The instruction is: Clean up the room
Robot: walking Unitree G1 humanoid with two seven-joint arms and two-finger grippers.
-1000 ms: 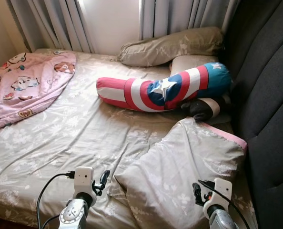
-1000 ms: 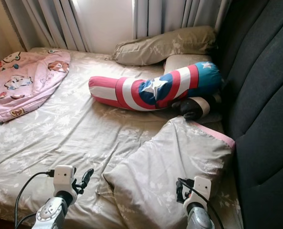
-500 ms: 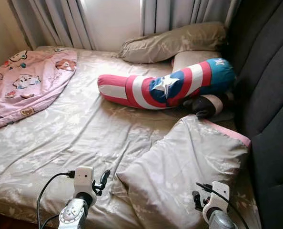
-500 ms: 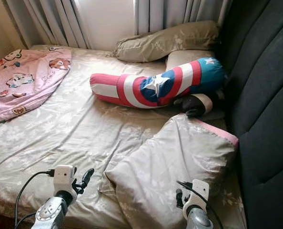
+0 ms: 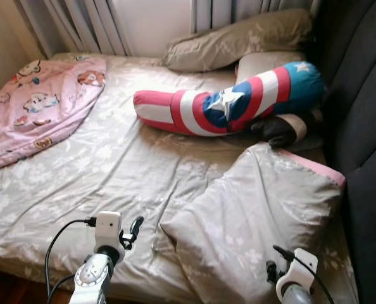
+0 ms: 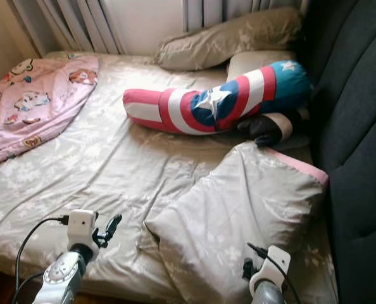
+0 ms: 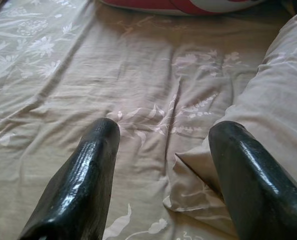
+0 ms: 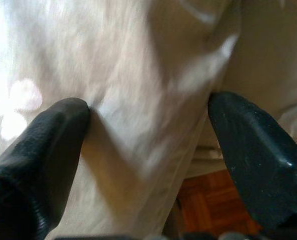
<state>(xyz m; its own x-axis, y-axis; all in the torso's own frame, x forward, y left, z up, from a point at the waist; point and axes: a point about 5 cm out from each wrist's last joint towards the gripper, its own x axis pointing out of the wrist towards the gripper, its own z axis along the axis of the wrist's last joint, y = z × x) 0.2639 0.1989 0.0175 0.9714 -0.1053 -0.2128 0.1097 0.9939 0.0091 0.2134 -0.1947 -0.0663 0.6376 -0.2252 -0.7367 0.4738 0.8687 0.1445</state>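
A grey floral pillow point(image 5: 257, 221) with a pink edge lies askew at the bed's near right corner. My left gripper point(image 7: 161, 135) is open well above the sheet point(image 5: 112, 171), its fingers pointing at the pillow's near left corner point(image 7: 188, 175). My right gripper point(image 8: 148, 110) is open low at the pillow's front edge, with pale floral fabric point(image 8: 138, 75) spanning the gap between its fingers. A long red, white and blue star bolster point(image 5: 232, 104) lies across the middle of the bed, and a dark plush point(image 5: 280, 130) sits at its right end.
A pink cartoon blanket point(image 5: 36, 107) is bunched at the far left. Two grey pillows point(image 5: 238, 44) rest under the curtains at the back. A dark padded headboard point(image 5: 365, 126) runs along the right. Wooden floor point(image 8: 208, 205) shows beside the bed's edge.
The head camera has tipped down and drifted, so the bed sits higher and closer. My right wrist has sunk toward the picture's bottom edge. The left arm holds about the same place.
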